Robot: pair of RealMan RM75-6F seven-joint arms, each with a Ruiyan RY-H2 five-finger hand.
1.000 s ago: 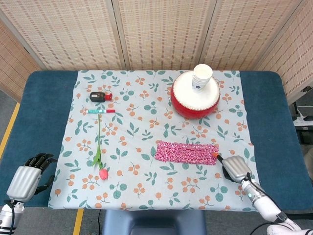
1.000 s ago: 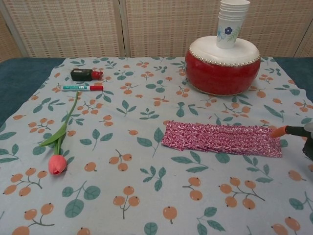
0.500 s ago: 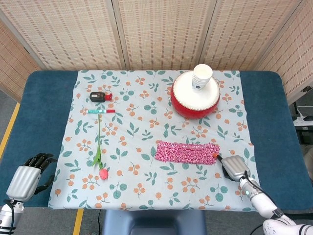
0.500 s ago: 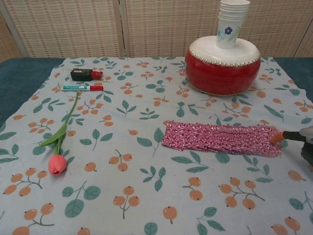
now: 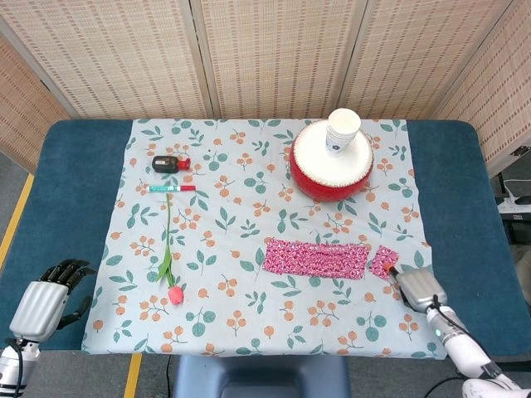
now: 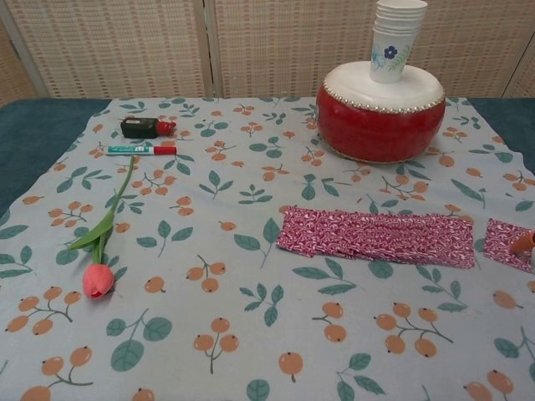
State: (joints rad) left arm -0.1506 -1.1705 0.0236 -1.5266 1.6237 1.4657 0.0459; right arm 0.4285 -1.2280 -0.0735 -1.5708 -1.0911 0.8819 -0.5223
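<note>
A pink knitted strip (image 5: pixel 315 258) (image 6: pixel 376 238) lies on the floral cloth (image 5: pixel 249 215), right of centre. A small separate pink piece (image 5: pixel 382 261) (image 6: pixel 506 243) lies just past its right end, with a gap between them. My right hand (image 5: pixel 420 288) is at the cloth's front right and has a finger with an orange tip (image 5: pixel 391 269) (image 6: pixel 523 242). The tip touches the small piece. My left hand (image 5: pixel 46 298) hovers off the cloth at the table's front left corner, holding nothing, its fingers apart.
A red drum (image 5: pixel 331 162) with a stack of paper cups (image 5: pixel 343 131) stands at the back right. A tulip (image 5: pixel 170 257), a red-and-green marker (image 5: pixel 172 188) and a small black-and-red object (image 5: pixel 170 163) lie on the left side.
My right hand has moved right and nearer the front edge. A small piece now lies apart from the strip's right end, beside the tip. The left hand has not moved.
</note>
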